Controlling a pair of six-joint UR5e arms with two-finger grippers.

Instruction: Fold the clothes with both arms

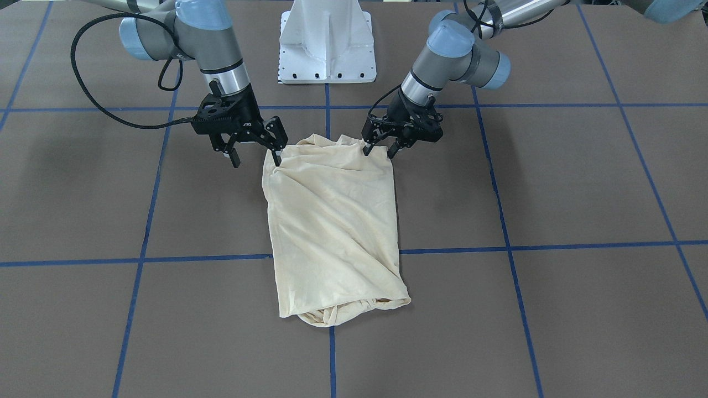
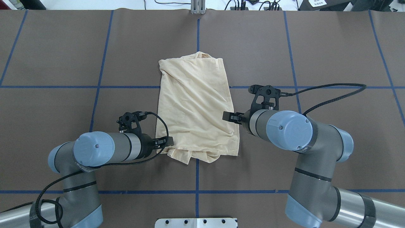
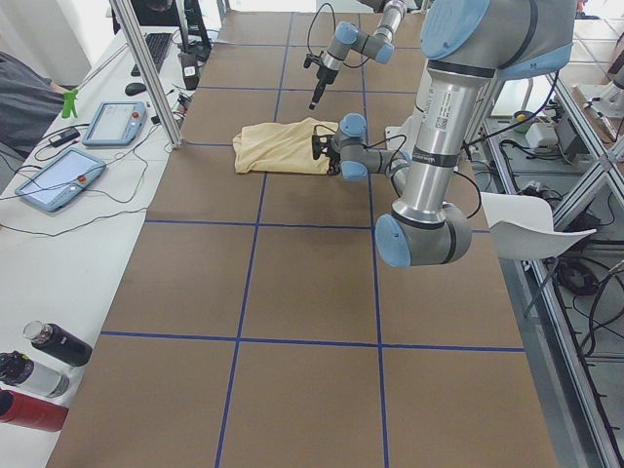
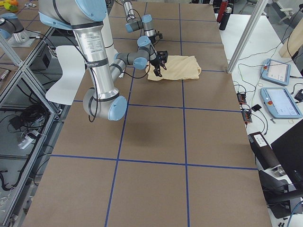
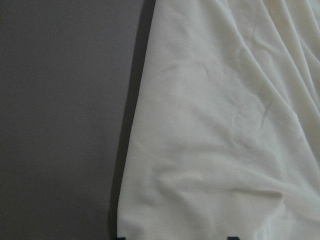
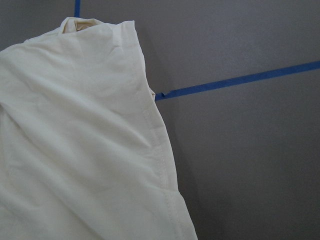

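At the shirt's near end: both hands open, nothing pinched yet

Right at the near corners, the left hand (image 1: 380, 150) has its jaws spread. One fingertip touches the cream shirt (image 1: 332, 221) at its corner, and the other sits off the side over bare desk (image 1: 553, 193). Same deal for the right hand (image 1: 256, 161), but higher up: wide open, one fingertip well above the opposite corner's edge, one outside it. Neither has hold of anything. The shirt lies mid-desk as a long wrinkly rectangle running away from the robot, across a blue tape line (image 1: 193, 258), with no print showing.

My guess is the step is pinching both near corners to fold that end over to the far one. To do it well, I'd get each hand low enough to catch every layer, close both together, lift level, and keep the edge taut between them. The fabric looks thin, so a shallow bite probably grabs just the top layer and the stack slides apart.
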